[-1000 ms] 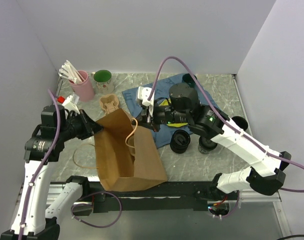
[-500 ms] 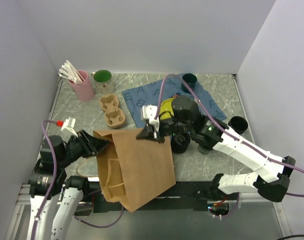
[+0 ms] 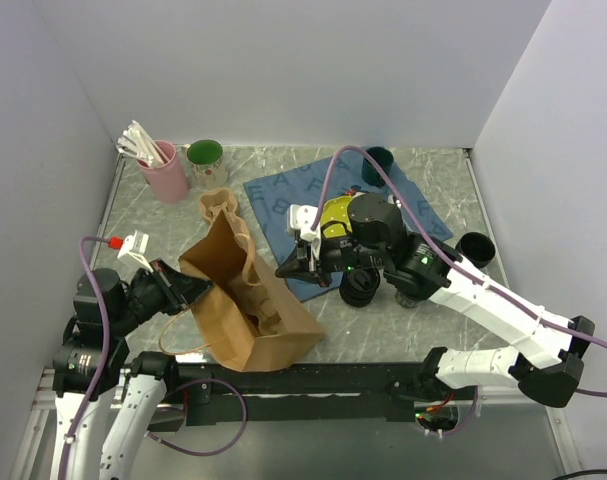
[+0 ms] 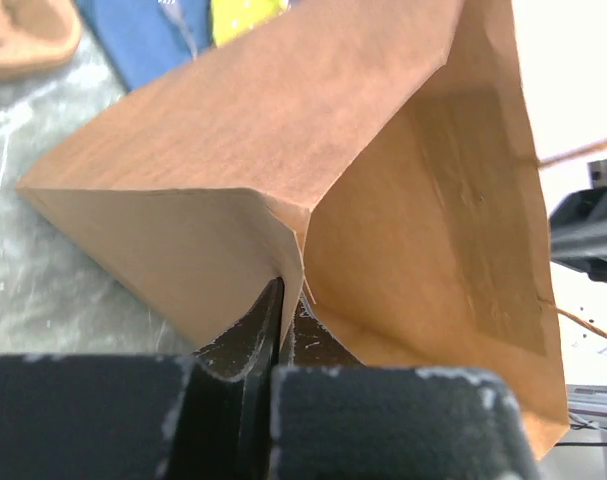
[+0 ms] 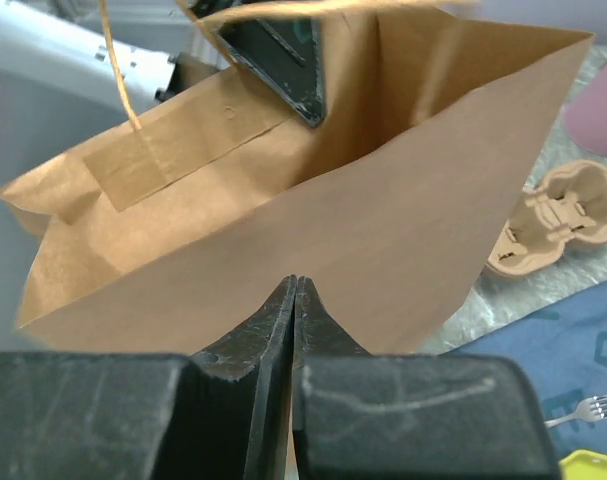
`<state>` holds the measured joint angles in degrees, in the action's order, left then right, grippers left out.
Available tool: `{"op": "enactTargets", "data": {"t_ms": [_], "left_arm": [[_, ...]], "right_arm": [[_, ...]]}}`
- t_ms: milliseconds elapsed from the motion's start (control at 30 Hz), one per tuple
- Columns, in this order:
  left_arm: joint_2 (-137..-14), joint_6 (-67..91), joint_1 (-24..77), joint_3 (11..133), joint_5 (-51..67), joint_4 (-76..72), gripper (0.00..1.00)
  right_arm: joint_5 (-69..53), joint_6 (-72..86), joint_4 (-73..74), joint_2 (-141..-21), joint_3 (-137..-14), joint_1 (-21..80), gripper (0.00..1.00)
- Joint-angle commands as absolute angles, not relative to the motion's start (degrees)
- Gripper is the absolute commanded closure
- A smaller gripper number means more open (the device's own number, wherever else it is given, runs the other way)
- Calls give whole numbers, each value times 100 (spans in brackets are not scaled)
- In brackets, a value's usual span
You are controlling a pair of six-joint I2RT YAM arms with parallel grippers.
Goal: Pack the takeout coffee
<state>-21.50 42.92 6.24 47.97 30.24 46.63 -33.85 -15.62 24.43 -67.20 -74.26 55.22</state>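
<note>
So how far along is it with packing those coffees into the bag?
Early days. Done: the paper bag is opened up. In hand: the left claw pinches an edge of its mouth; the right claw is shut on nothing beside it. To do: both black lidded cups sit on the table beside the bag, not yet packed.

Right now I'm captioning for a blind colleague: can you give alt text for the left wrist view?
The left tool is shut on a corner crease of an open brown paper bag that fills the frame; marble table lies behind.
</note>
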Motion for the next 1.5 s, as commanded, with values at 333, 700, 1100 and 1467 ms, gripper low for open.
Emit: {"op": "enactTargets", "data": {"t_ms": [333, 700, 1100, 1467], "left_arm": [[-2030, 3797, 633, 4948, 3375, 4342, 98], [-2241, 3726, 633, 5220, 3155, 4921, 73], [-2496, 4367, 624, 5932, 2953, 4904, 49], [-3154, 3719, 633, 7180, 1549, 5913, 24]], "right_arm": [[-2400, -528, 1907, -6233, -7489, 5476, 57], [-696, 693, 2557, -5862, -7470, 5484, 30], [343, 1872, 5157, -6591, -9131, 5476, 30], [1354, 3822, 6818, -6600, -10132, 5484, 35]]}}
